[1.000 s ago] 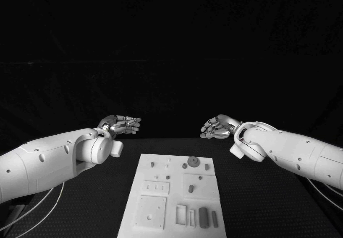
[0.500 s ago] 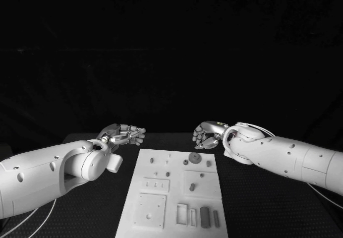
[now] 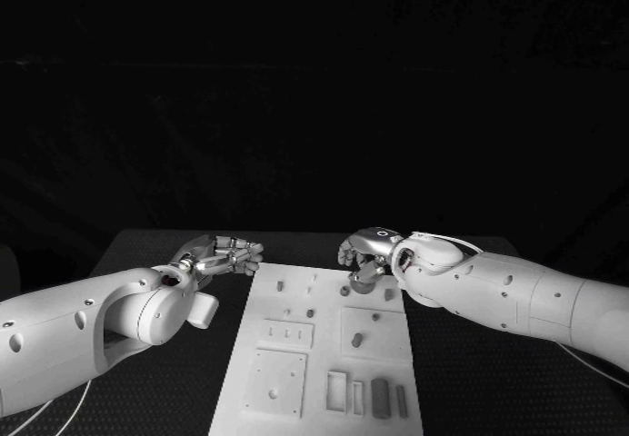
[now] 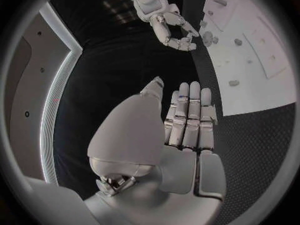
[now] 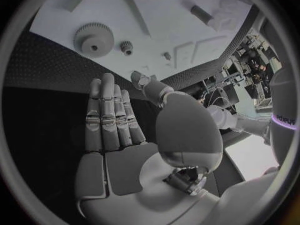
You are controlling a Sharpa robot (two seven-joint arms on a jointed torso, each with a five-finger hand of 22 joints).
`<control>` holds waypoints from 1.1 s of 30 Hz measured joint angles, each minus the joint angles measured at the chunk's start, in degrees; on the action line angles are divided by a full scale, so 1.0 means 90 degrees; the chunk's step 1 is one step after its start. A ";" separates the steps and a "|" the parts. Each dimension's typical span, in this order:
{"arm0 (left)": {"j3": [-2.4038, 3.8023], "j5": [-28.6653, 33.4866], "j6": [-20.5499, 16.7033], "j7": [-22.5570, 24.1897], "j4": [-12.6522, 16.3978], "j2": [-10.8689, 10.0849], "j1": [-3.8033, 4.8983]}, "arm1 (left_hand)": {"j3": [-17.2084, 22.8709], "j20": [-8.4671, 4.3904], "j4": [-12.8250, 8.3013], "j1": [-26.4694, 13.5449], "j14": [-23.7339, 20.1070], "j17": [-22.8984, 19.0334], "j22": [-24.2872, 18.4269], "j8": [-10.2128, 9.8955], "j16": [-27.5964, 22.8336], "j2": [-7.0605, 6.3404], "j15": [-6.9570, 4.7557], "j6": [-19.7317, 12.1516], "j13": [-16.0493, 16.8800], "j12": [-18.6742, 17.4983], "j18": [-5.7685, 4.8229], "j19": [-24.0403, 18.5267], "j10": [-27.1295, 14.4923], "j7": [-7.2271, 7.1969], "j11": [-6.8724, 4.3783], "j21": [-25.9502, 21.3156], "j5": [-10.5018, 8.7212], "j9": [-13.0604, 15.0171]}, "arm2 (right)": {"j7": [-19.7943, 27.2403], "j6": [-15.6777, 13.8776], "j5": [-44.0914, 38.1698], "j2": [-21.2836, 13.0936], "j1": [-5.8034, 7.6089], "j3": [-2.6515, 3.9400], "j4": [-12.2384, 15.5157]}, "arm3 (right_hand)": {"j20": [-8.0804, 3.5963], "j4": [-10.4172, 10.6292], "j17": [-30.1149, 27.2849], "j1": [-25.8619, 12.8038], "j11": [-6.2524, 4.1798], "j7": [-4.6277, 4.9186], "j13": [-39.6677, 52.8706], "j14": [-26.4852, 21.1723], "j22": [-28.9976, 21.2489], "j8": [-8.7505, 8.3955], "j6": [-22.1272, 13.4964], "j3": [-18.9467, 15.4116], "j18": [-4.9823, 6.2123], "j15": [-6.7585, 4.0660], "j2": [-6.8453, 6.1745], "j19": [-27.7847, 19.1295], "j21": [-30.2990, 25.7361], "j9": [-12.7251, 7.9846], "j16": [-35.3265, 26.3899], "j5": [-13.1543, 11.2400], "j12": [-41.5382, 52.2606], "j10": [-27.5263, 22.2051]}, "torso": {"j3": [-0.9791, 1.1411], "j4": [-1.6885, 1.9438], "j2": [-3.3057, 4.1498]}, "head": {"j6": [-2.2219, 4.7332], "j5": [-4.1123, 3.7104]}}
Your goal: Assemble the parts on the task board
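The task board [image 3: 321, 350], a white plate, lies lengthwise in the middle of the black table [image 3: 498, 381], running away from the robot. At its near end a square plate [image 3: 276, 386] with a small hole sits toward the left, and beside it, toward the right, stand 2 upright frames [image 3: 342, 392] and 2 dark bars [image 3: 380, 398], all close together. Farther up the board are a small rectangular panel [image 3: 286, 333] on the left and a larger square panel [image 3: 367, 334] on the right with a dark peg [image 3: 356, 341] standing in it. Beyond these, small dark pegs [image 3: 311, 312] dot the far part of the board.

At the far right corner of the board the right hand [image 3: 368, 259] hovers over the plate, fingers straight and side by side, holding nothing. In the right wrist view a large gear [image 5: 94, 38] and a small gear [image 5: 127, 47] lie flat on the board just beyond the fingertips [image 5: 106, 82], apart from them.

The left hand [image 3: 225, 255] is off the board's far left corner, over the bare table. Its fingers [image 4: 190, 117] are extended and held together, the thumb alongside, with nothing in its grasp.
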 measured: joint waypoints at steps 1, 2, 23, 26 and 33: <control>0.0000 -0.0001 0.0005 -0.0001 0.0010 0.0000 0.0000 | -0.0009 0.0000 0.0009 0.0000 0.0000 0.0002 0.0000 0.0000 0.0000 0.0000 0.0000 0.0000 0.0000 0.0000 0.0000 0.0000 0.0000 0.0000 0.0000 0.0000 0.0000 0.0000 | 0.0000 -0.0008 -0.0042 0.0001 0.0000 0.0000 0.0006 | -0.0004 -0.0007 0.0017 0.0004 0.0001 -0.0010 0.0000 0.0000 0.0000 0.0000 -0.0011 0.0032 0.0000 0.0000 -0.0004 0.0004 0.0000 0.0000 0.0000 0.0000 0.0000 0.0001 | -0.0007 0.0011 0.0021 | 0.0000 -0.0005; 0.0001 -0.0003 0.0011 -0.0001 0.0019 0.0000 0.0000 | -0.0017 0.0000 0.0017 -0.0010 0.0000 0.0007 0.0000 0.0000 0.0000 -0.0010 0.0000 0.0000 0.0000 0.0000 -0.0001 0.0000 0.0000 0.0000 0.0000 0.0000 0.0000 0.0000 | 0.0000 -0.0018 -0.0100 0.0004 0.0001 0.0000 0.0014 | -0.0004 -0.0018 0.0032 0.0004 0.0001 -0.0011 0.0000 0.0000 0.0010 0.0000 -0.0011 0.0050 0.0000 0.0000 -0.0004 0.0004 0.0000 0.0000 0.0000 0.0000 0.0000 0.0001 | -0.0016 0.0024 0.0044 | 0.0003 -0.0013; 0.0001 -0.0098 0.0066 -0.0022 -0.0088 0.0018 0.0002 | -0.0050 0.0000 0.0015 -0.0060 0.0022 0.0021 -0.0001 -0.0049 -0.0048 0.0009 0.0023 0.0000 -0.0005 -0.0038 -0.0034 -0.0001 0.0022 0.0000 0.0022 -0.0001 -0.0001 -0.0010 | -0.0024 0.0054 -0.0741 -0.0034 -0.0034 -0.0063 0.0080 | -0.0061 0.0047 0.0283 -0.0147 -0.0023 -0.0032 -0.0012 0.0227 0.0143 0.0000 -0.0034 0.0056 -0.0005 -0.0045 -0.0155 0.0195 0.0156 -0.0005 0.0039 0.0000 0.0000 -0.0112 | -0.0128 0.0168 0.0290 | -0.0010 -0.0172; 0.0001 -0.0098 0.0070 -0.0024 -0.0105 0.0020 0.0001 | -0.0050 0.0000 0.0015 -0.0060 0.0022 0.0021 -0.0002 -0.0049 -0.0048 0.0009 0.0023 0.0000 -0.0005 -0.0038 -0.0035 -0.0001 0.0024 0.0000 0.0020 -0.0001 -0.0001 -0.0010 | -0.0024 0.0091 -0.0768 -0.0025 -0.0045 -0.0096 0.0081 | -0.0082 0.0057 0.0313 -0.0150 -0.0023 -0.0032 -0.0012 0.0238 0.0154 0.0000 -0.0034 0.0046 -0.0005 -0.0056 -0.0158 0.0217 0.0165 -0.0005 0.0040 0.0000 0.0000 -0.0112 | -0.0131 0.0165 0.0315 | 0.0001 -0.0176; 0.0001 -0.0097 0.0083 -0.0029 -0.0115 0.0024 0.0000 | -0.0050 0.0001 0.0015 -0.0091 0.0022 0.0027 -0.0002 -0.0049 -0.0048 0.0040 0.0023 0.0000 -0.0005 -0.0038 -0.0035 -0.0001 0.0044 0.0000 0.0000 -0.0001 -0.0001 -0.0009 | -0.0024 0.0132 -0.0825 -0.0021 -0.0089 -0.0126 0.0043 | -0.0105 0.0080 0.0387 -0.0227 -0.0023 -0.0031 -0.0010 0.0248 0.0209 0.0000 -0.0034 -0.0031 -0.0005 -0.0066 -0.0194 0.0241 0.0200 -0.0005 0.0046 0.0000 0.0000 -0.0112 | -0.0131 0.0165 0.0367 | 0.0018 -0.0182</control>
